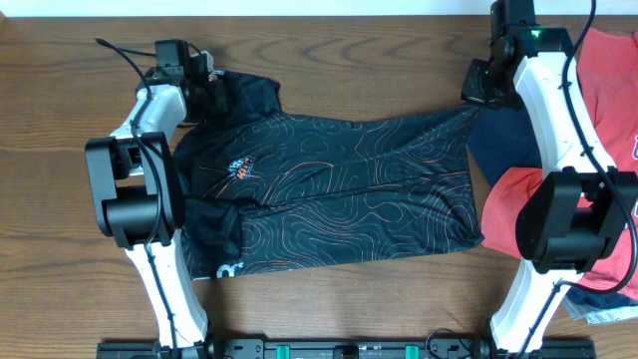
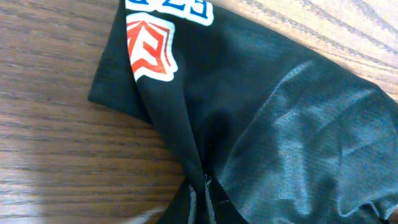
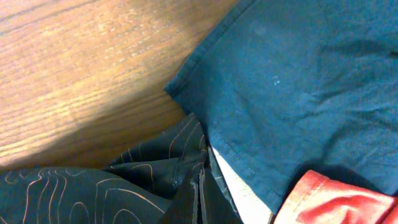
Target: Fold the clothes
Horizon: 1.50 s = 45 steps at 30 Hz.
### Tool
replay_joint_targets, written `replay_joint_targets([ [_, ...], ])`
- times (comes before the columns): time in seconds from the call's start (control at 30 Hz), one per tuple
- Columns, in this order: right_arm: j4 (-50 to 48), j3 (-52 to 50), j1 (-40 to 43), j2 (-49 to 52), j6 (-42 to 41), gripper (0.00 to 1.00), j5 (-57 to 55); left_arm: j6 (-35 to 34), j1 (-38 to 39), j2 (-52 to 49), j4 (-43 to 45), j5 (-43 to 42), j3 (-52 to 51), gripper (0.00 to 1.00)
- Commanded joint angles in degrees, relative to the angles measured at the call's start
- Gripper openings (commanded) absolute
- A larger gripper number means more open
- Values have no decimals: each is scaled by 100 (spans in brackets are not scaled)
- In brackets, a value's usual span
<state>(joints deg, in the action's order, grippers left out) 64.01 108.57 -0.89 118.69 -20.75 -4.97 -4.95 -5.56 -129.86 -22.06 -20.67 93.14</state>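
The clothes, a black jersey (image 1: 339,189) with orange contour lines, lie spread flat across the middle of the table. My left gripper (image 1: 204,90) sits at the jersey's far left corner. In the left wrist view it (image 2: 205,182) is shut on a pinch of black fabric, beside the sleeve with an orange and white logo (image 2: 149,50). My right gripper (image 1: 477,97) is at the far right corner. In the right wrist view it (image 3: 200,179) is shut on the patterned jersey cloth (image 3: 93,193), right at the edge of the neighbouring garment.
A navy-blue garment (image 1: 503,140) (image 3: 298,93) lies against the jersey's right edge, with a red tee (image 1: 608,90) (image 3: 329,202) over and beside it under the right arm. Bare wooden table (image 1: 60,199) lies to the left and along the far edge.
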Motion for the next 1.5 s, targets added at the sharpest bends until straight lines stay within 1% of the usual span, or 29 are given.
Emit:
replay_joint_targets([
  [0.0, 22, 11, -31, 42, 63, 1, -55, -98, -59, 101, -103, 15, -33, 6],
  [0.1, -17, 11, -31, 42, 66, 1, -59, -140, -175, 518, -286, 20, -33, 6],
  [0.2, -98, 11, -26, 42, 66, 1, -57, -254, -339, 1062, -754, 17, -33, 6],
  [0.37, -76, 11, -26, 42, 302, 1, -57, -284, -634, 1910, -1985, 15, -33, 6],
  [0.5, 236, 11, -13, 42, 328, 1, -59, -284, -811, 2343, -2962, 15, -33, 6],
  [0.7, 981, 11, 155, 42, 328, 1, -59, -24, -981, 2542, -4439, 72, -33, 6],
  [0.83, 1493, 7, 323, 42, 518, 1, -55, 195, -1075, 2542, -5239, 111, -35, 6],
  [0.97, 2041, -44, 407, 42, 616, 1, -61, 162, -1152, 2542, -5895, 654, -35, 6],
  [1.17, 2315, -378, 391, 42, 699, 1, -57, 127, -1134, 2542, -6253, 704, -361, 6],
  [1.33, 2343, -916, 358, 42, 800, 1, -63, 129, -1134, 2542, -6255, 750, -964, 6],
  [1.47, 2341, -1397, 361, 42, 800, 1, -87, 50, -1137, 2542, -6227, 1034, -1432, 6],
])
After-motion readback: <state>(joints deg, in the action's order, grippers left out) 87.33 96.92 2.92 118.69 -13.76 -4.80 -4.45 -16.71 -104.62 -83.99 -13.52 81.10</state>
